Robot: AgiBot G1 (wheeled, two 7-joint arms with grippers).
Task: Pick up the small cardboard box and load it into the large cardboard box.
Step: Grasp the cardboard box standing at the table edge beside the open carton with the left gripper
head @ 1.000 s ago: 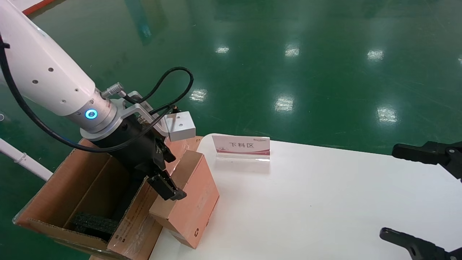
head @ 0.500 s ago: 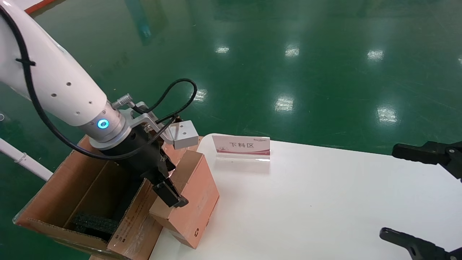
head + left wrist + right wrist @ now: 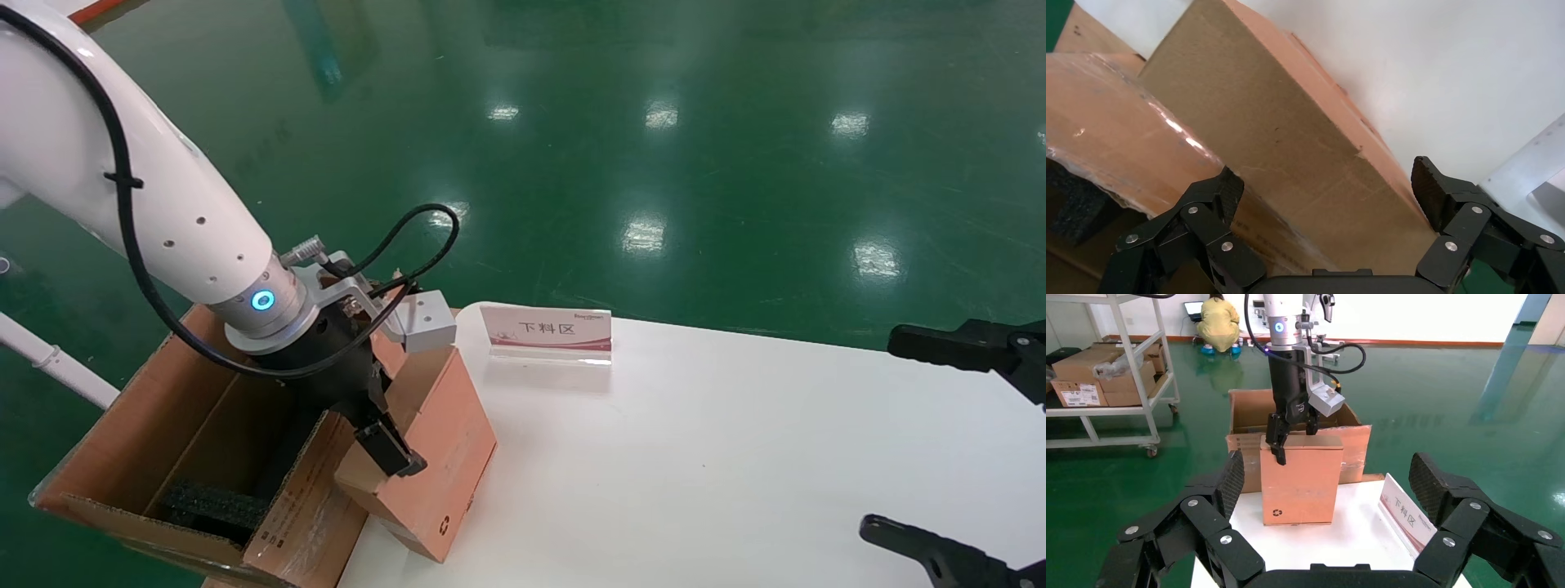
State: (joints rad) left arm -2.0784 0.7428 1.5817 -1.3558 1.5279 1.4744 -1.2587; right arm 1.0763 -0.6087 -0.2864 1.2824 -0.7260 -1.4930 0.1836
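Observation:
The small cardboard box [image 3: 445, 441] stands upright at the white table's left edge, a black recycling mark near its lower corner. It leans against the taped flap of the large cardboard box [image 3: 188, 416], which sits beside the table with black foam [image 3: 212, 502] inside. My left gripper [image 3: 392, 416] is down over the small box's top, open, one finger [image 3: 394, 451] on the near face and the other hidden behind. In the left wrist view the small box [image 3: 1291, 135] fills the space between the spread fingers of that gripper [image 3: 1327, 193]. My right gripper [image 3: 881, 433] hangs open at the table's right.
A white-and-pink sign stand [image 3: 546, 331] stands on the table [image 3: 695, 457] behind the small box. Green floor surrounds the table. The right wrist view shows a shelf trolley with cartons [image 3: 1107, 373] and a crouching person [image 3: 1220, 321] far behind.
My left arm has come down and slightly right, bringing the open gripper lower over the small box's top. The box and the right arm have not moved.

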